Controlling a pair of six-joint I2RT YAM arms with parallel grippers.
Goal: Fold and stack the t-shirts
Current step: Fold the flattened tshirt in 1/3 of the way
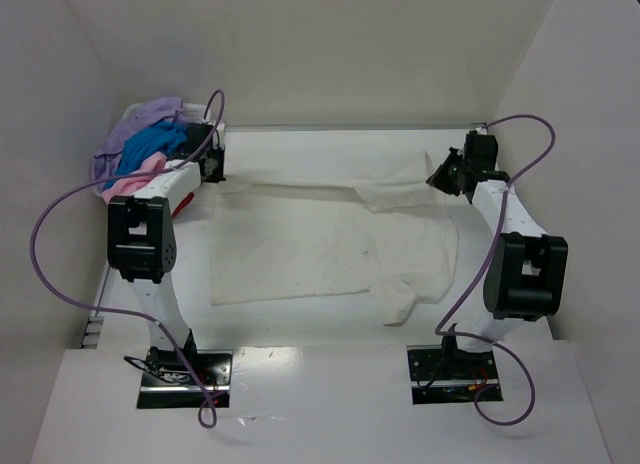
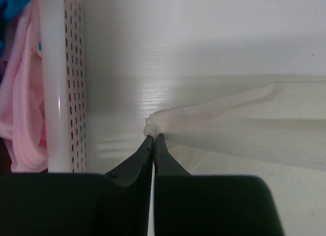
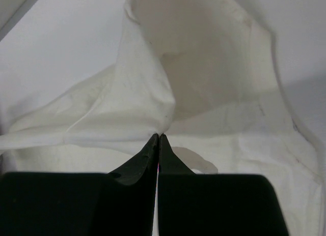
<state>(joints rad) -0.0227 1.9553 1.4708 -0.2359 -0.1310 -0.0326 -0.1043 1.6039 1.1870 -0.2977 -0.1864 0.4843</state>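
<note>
A cream-white t-shirt [image 1: 330,244] lies spread over the middle of the table, its far edge lifted and stretched between both grippers. My left gripper [image 1: 222,174] is shut on the shirt's far left corner [image 2: 153,128], right beside the basket. At the far right, my right gripper [image 1: 440,179] is shut on a fold of the same cloth [image 3: 153,93]. In the basket at the far left lie a lilac t-shirt [image 1: 140,124], a bright blue t-shirt [image 1: 155,144] and a pale pink t-shirt [image 1: 135,179]. A sliver of red cloth [image 1: 181,204] shows by the left arm.
The white perforated plastic basket [image 2: 56,93] stands at the far left, close against my left gripper. White walls close in the table at the back and on both sides. Purple cables loop from both arms.
</note>
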